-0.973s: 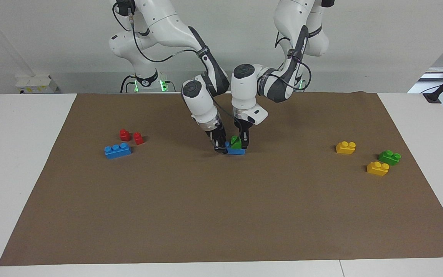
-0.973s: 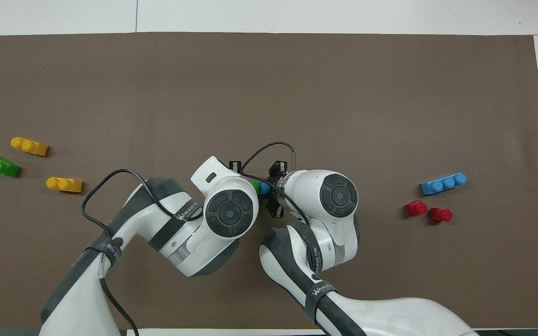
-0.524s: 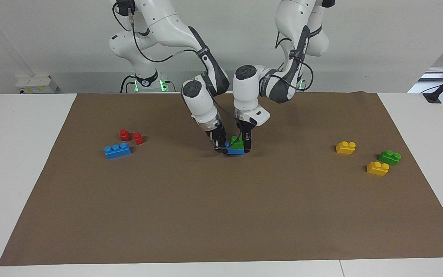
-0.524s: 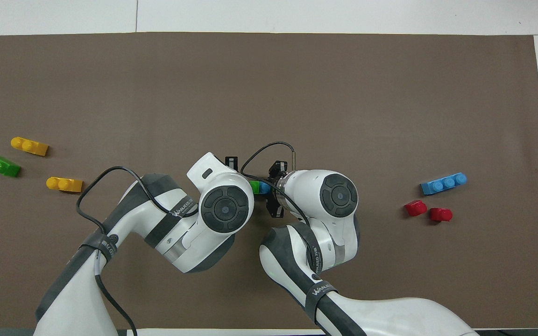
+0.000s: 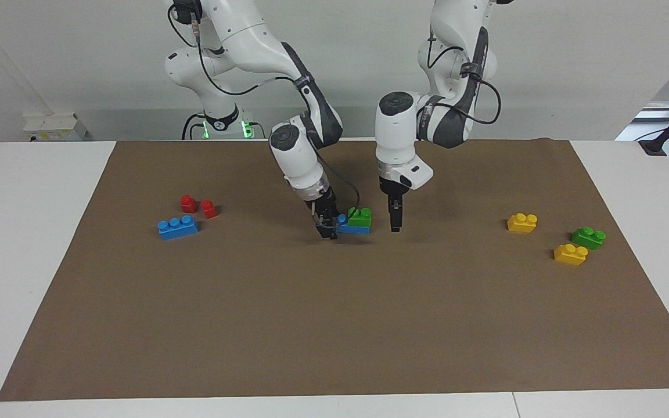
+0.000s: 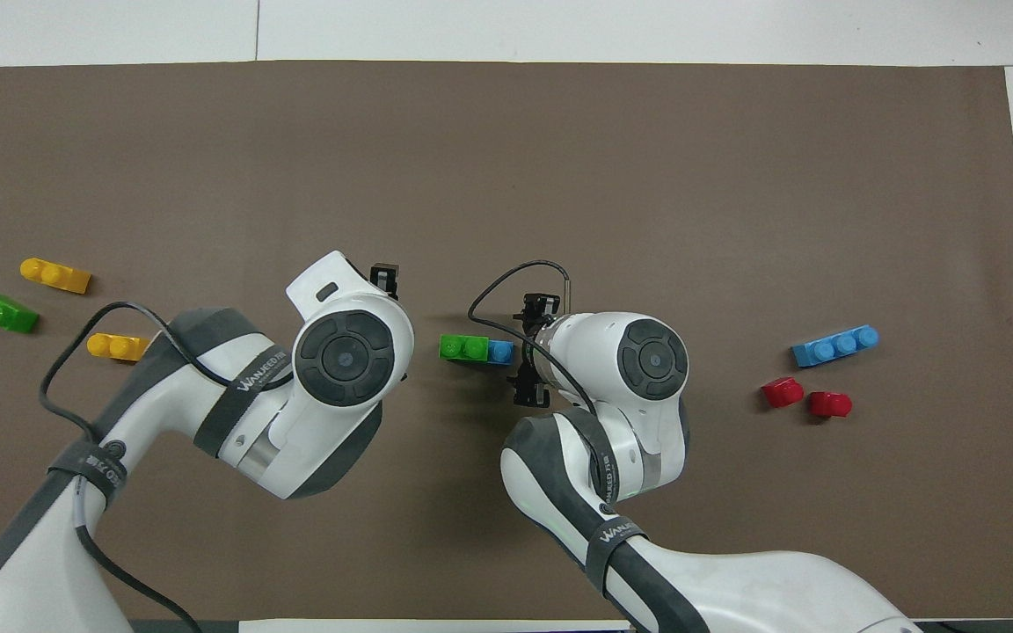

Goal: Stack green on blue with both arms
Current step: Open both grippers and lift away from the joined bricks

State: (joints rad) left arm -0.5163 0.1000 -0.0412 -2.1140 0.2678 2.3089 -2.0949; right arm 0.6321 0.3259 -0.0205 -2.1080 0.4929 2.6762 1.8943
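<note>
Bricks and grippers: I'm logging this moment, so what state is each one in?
Stacked green brick: seated on the blue brick, released.
Left gripper: apart from the stack.
Right gripper: at the blue brick's end.
Spare blue brick: loose on the mat.
Spare green brick: loose on the mat.

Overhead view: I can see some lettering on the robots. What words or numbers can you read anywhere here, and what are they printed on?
"WANJEED": on the grey strap around the left arm; any letters after it are too small to read.
"WANJEED": on the grey strap around the right arm, likewise.
White mark on the right arm's base ring: too small to read.
</note>
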